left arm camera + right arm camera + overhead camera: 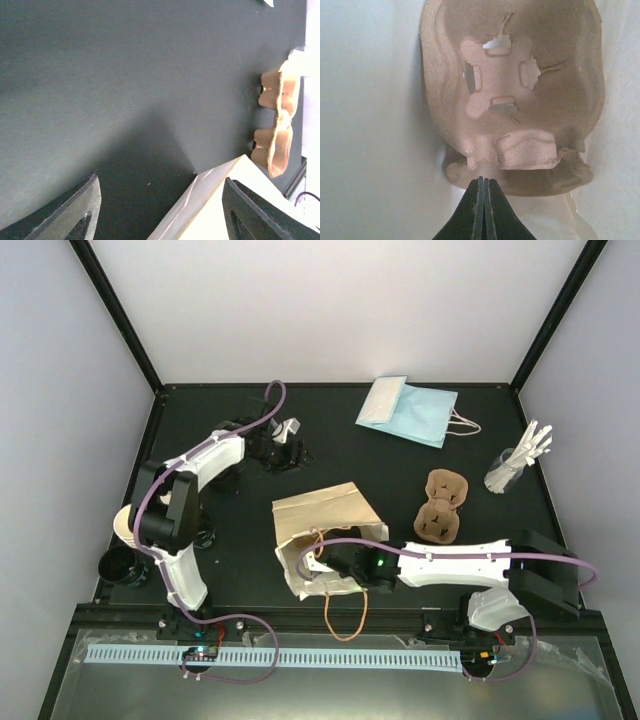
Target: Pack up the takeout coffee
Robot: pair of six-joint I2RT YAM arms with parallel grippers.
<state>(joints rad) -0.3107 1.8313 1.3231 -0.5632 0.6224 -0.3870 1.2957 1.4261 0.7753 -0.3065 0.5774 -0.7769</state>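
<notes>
The right gripper [482, 181] holds nothing. Its fingers are shut and empty over the edge of a cup carrier [515, 100] inside the tan paper bag [325, 512]. The right arm lies low and stretches out to the left, into the bag's mouth. The left arm bends up at the elbow and reaches toward the far side of the table [380, 465]. The left gripper [160, 182] has its fingers wide apart with nothing between them. The coffee cup is at the left edge of the table, beside the left arm.
</notes>
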